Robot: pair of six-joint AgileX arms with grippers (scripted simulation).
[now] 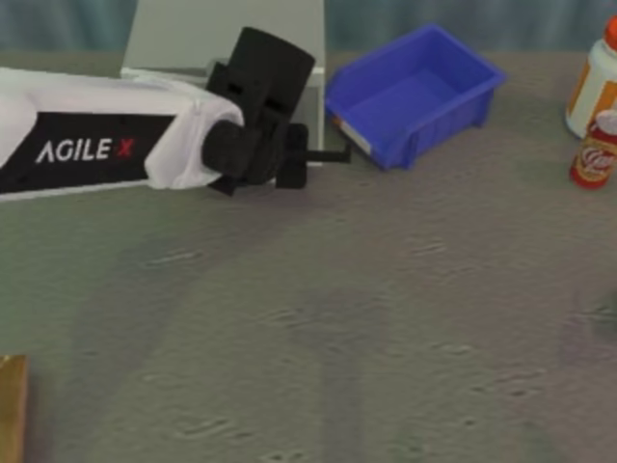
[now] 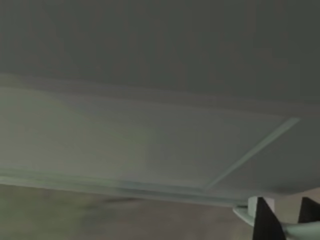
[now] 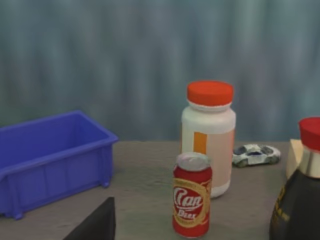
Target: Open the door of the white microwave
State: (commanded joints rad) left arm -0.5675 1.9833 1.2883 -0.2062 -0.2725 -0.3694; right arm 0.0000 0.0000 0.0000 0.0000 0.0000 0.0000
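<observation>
Left gripper (image 1: 333,154) just before the white microwave (image 1: 183,34) door (image 2: 150,145).

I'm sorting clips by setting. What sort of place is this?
Probably a simulated kitchen-style tabletop: a white microwave, a blue bin, and a soda can beside a white bottle on a grey table.

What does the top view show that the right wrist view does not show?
Only the top view shows the left arm, reaching from the table's left side, its left claw at the front of the white microwave at the table's far edge, and a wooden piece at the near left edge.

Only the right wrist view shows a small toy car and a dark bottle with a red cap.

Both show the blue bin, the white bottle with an orange cap and the red can in front of it.
</observation>
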